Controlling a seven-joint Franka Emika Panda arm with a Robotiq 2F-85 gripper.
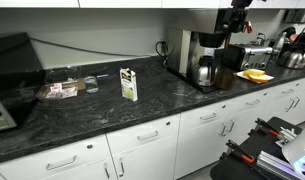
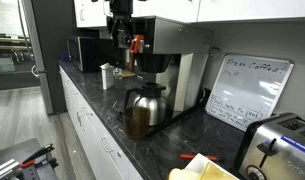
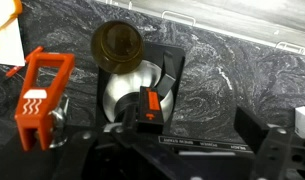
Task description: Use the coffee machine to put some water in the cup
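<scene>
The black coffee machine stands on the dark counter and shows in both exterior views. A steel carafe sits on its base, also seen from above in the wrist view. A round brownish glass cup stands right beside the carafe. An orange lever with a heat symbol sticks out of the machine, and a smaller orange tab sits by one finger. My gripper hangs open and empty above the carafe, at the machine's front.
A milk carton and a glass bowl stand further along the counter. A toaster, a plate of yellow food slices and a kettle are beyond the machine. A whiteboard leans on the wall.
</scene>
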